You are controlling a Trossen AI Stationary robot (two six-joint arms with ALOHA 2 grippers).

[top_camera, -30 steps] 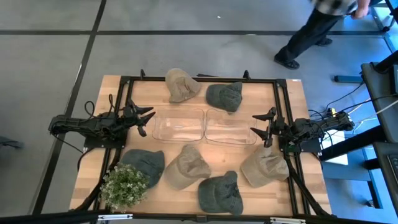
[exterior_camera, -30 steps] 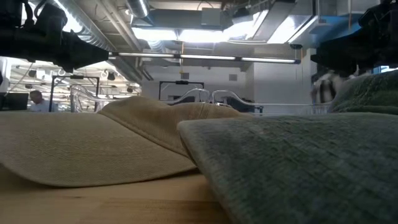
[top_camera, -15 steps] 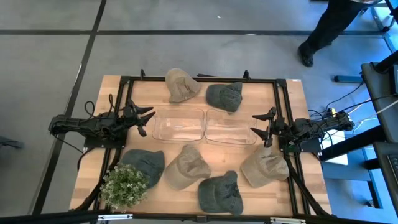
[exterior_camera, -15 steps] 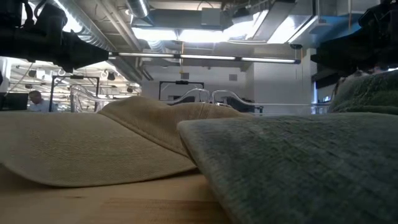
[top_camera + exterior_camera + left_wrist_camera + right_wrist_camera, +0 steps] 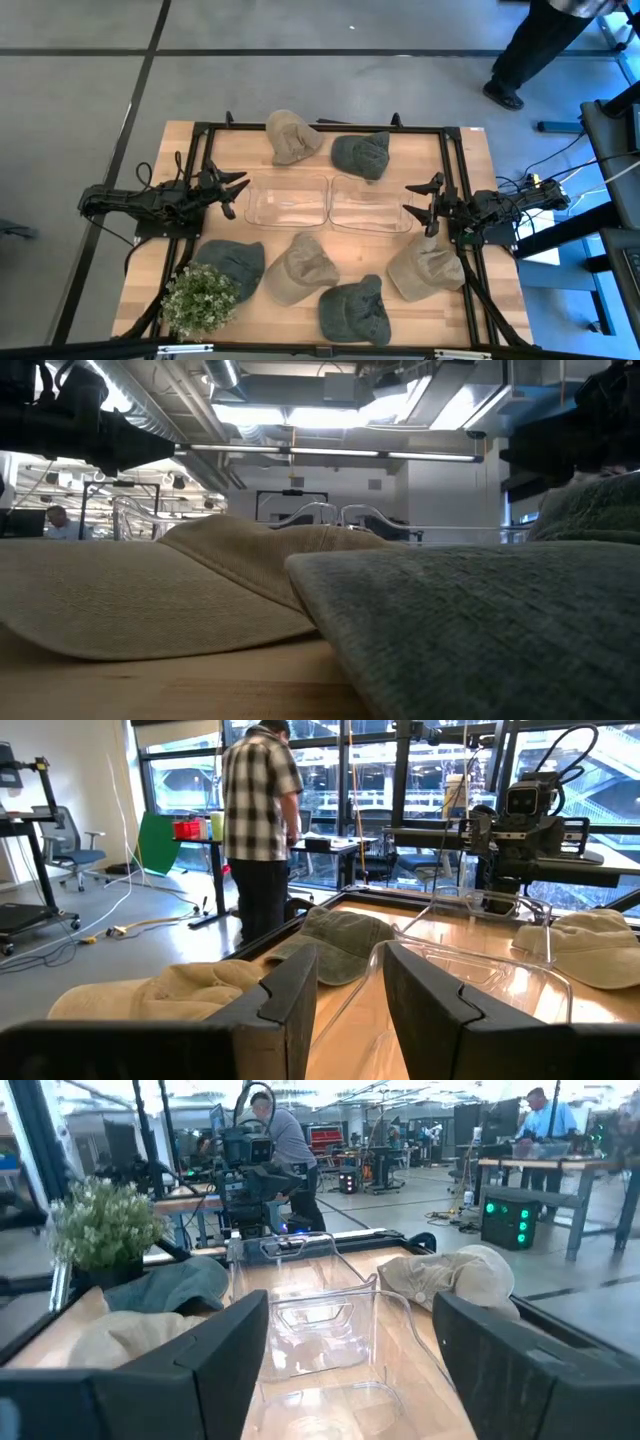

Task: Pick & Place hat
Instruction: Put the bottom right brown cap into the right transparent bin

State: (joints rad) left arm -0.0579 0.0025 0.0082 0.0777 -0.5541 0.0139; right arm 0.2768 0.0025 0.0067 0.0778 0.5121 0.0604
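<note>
Six caps lie flat on the wooden table. By the far edge are a tan cap (image 5: 293, 135) (image 5: 160, 995) and a green cap (image 5: 361, 155) (image 5: 340, 940). Along the near side are a green cap (image 5: 232, 265), a tan cap (image 5: 300, 268) (image 5: 150, 590), a green cap (image 5: 355, 310) (image 5: 480, 630) and a tan cap (image 5: 425, 265) (image 5: 590, 945). My left gripper (image 5: 235, 193) (image 5: 350, 1010) hovers open at the table's left, my right gripper (image 5: 420, 203) (image 5: 350, 1370) open at the right. Each points at the clear bins between them.
Two clear plastic bins (image 5: 288, 200) (image 5: 370, 205) sit side by side at the table's middle. A potted plant (image 5: 200, 298) (image 5: 105, 1225) stands at the near left corner. A black frame (image 5: 320, 127) borders the table. A person (image 5: 540, 45) (image 5: 260, 820) stands beyond the far right corner.
The person beyond the table's far right corner has walked rightwards. Both arms and all the caps have kept still.
</note>
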